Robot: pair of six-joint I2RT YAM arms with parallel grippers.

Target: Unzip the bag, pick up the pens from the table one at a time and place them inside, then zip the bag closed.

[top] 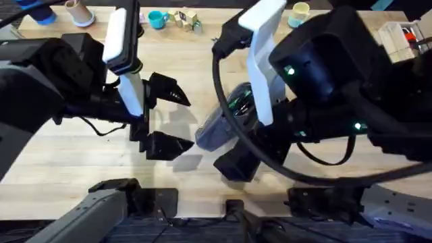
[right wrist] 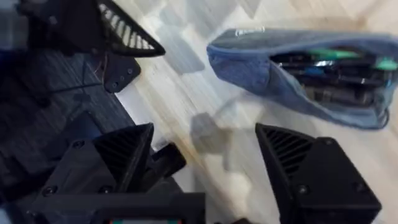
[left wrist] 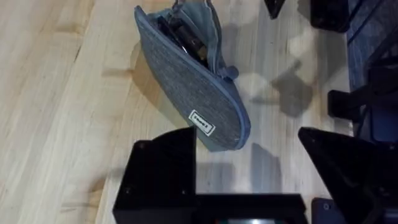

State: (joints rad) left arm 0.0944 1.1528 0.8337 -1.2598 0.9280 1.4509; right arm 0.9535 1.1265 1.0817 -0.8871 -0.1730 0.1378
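Observation:
The grey bag (top: 219, 128) lies on the table (top: 61, 155) between the two grippers, its zipper open. In the right wrist view the bag (right wrist: 261, 68) gapes, and a green pen (right wrist: 329, 55) and dark pens (right wrist: 323, 74) lie inside it. The overhead view shows a green glint (top: 239, 104) in the bag's mouth. The left wrist view shows the bag (left wrist: 186, 87) with a small white label. My left gripper (top: 169, 116) stands open just left of the bag, holding nothing. My right gripper (top: 237, 160) hovers open at the bag's near end, also with nothing in it.
Along the table's far edge stand a teal cup (top: 158, 19), wooden blocks (top: 187, 20), a pale cup (top: 299, 13) and a tan cup (top: 79, 12). A white holder with red markers (top: 403, 37) sits at the far right. Bare wood lies left of the left gripper.

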